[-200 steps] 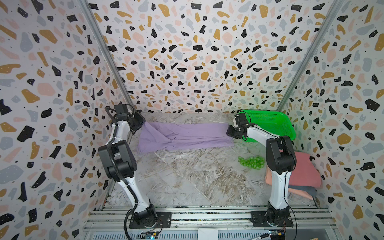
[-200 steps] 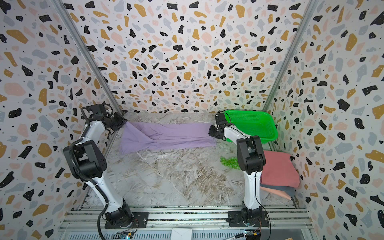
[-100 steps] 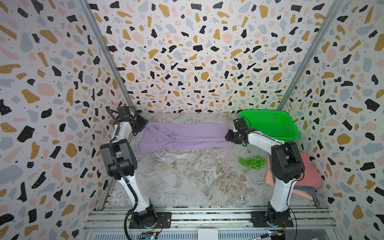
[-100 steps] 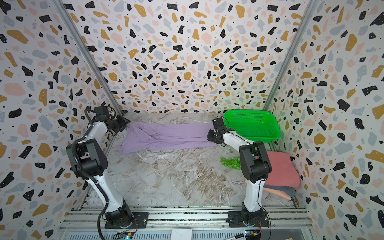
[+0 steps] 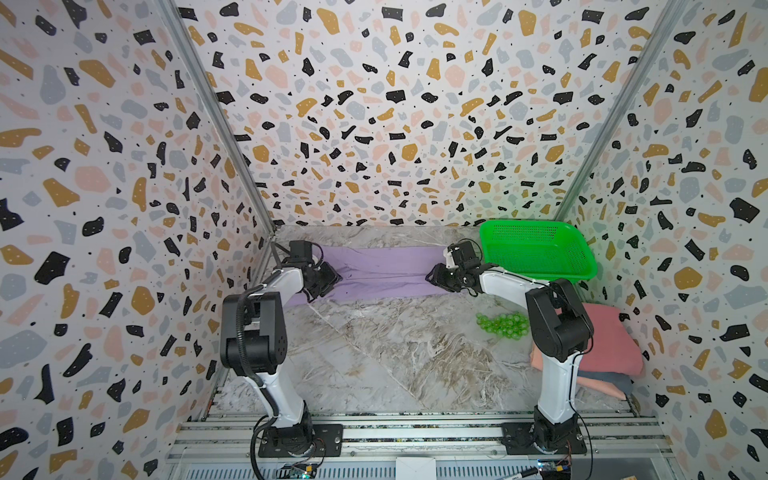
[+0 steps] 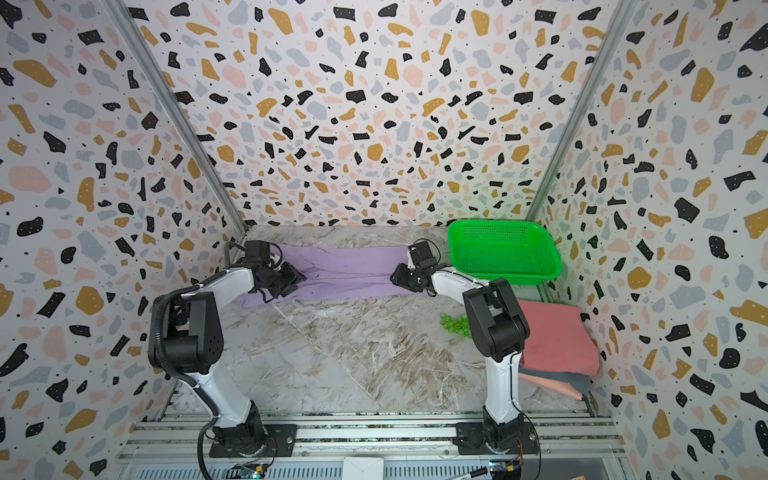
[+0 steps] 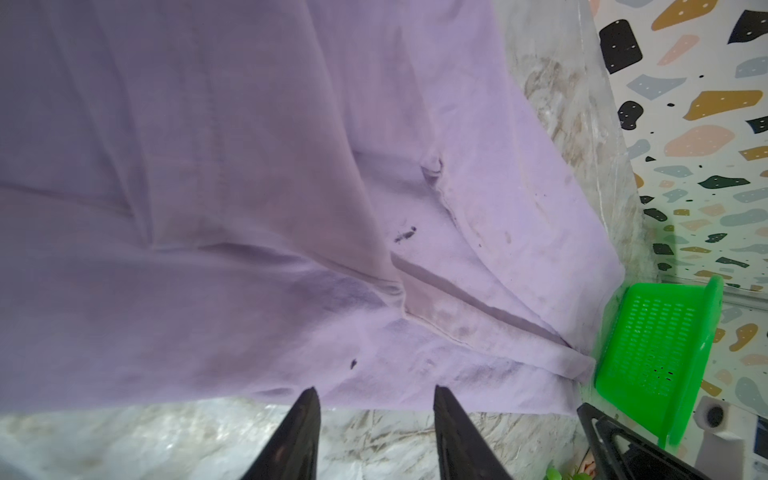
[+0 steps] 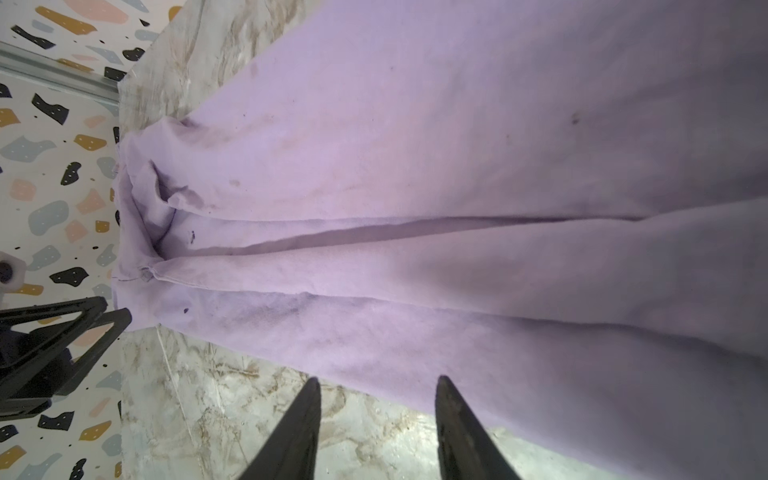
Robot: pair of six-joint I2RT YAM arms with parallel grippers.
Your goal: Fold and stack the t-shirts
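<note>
Black jaws of the left gripper (image 7: 376, 399) stand apart, nothing between, tips at the near edge of the lavender t-shirt (image 7: 249, 208). Same at the right gripper (image 8: 379, 382): parted, empty, at the opposite end. Shirt lies as a long band across the far side of the table (image 5: 374, 353), beside the green basket (image 5: 536, 249).

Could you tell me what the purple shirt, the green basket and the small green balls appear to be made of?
Purple shirt: soft matte cloth, likely cotton; it creases and shows seams. Green basket: glossy moulded plastic, with mesh holes. Green balls: shiny and translucent, perhaps plastic or gel.
</note>
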